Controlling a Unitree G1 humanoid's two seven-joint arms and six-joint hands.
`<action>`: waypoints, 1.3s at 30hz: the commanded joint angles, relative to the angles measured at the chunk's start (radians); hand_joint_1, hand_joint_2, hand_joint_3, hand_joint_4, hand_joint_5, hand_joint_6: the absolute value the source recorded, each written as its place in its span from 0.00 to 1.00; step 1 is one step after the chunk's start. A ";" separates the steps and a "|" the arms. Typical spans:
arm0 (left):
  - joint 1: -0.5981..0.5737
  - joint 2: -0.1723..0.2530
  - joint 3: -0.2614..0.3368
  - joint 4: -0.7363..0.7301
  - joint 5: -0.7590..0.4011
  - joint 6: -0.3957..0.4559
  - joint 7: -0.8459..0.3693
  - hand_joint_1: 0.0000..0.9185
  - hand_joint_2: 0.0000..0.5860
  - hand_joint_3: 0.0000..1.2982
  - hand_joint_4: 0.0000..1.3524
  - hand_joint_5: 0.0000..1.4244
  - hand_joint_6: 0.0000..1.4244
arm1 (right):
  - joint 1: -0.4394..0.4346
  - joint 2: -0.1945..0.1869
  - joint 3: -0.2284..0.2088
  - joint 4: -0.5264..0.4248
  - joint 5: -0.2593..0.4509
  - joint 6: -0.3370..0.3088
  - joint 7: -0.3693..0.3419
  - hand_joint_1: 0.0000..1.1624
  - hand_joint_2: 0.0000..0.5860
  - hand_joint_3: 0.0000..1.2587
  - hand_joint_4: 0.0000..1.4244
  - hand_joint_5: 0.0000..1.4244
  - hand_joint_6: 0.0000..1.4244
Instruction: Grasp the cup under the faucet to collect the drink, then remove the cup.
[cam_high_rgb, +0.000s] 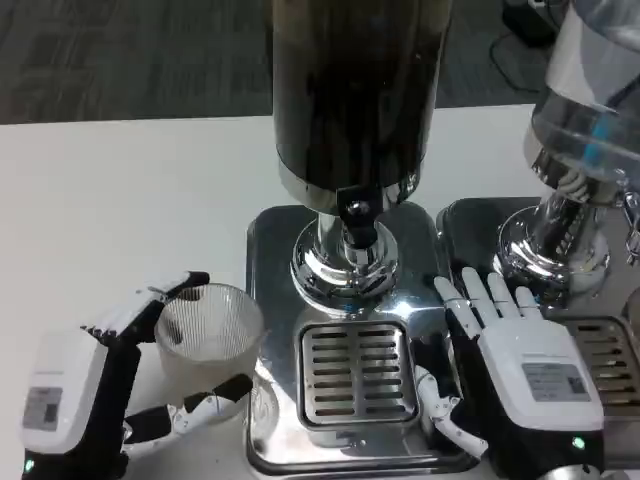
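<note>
My left hand (85, 385) grips cup (207, 335) on counter (110, 200), just left of drip grate (358, 372); not under faucet (355, 215) yet, filling, removal pending; right hand (520, 370) flat, fingers spread, empty

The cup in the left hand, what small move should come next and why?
Probably slide the clear ribbed cup rightward onto the drip grate. The left hand grips it on the white table, beside the dispenser base, while the faucet hangs above the grate, nothing beneath it.
</note>
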 joint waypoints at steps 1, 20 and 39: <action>-0.037 0.009 -0.020 -0.022 0.025 0.003 0.048 0.71 0.33 0.30 0.31 0.49 0.51 | -0.004 0.000 -0.004 0.007 0.004 0.000 -0.013 0.20 0.88 0.08 0.00 0.00 0.00; -0.226 -0.029 -0.162 0.096 0.076 -0.039 0.073 0.71 0.33 0.30 0.31 0.49 0.52 | 0.079 0.021 -0.070 -0.080 -0.004 0.074 -0.062 0.20 0.88 0.08 0.00 0.00 0.00; -0.420 -0.151 -0.324 0.274 0.125 -0.003 0.125 0.71 0.31 0.30 0.31 0.48 0.51 | 0.131 0.014 -0.094 -0.163 -0.017 0.112 -0.031 0.20 0.88 0.09 0.00 0.00 0.00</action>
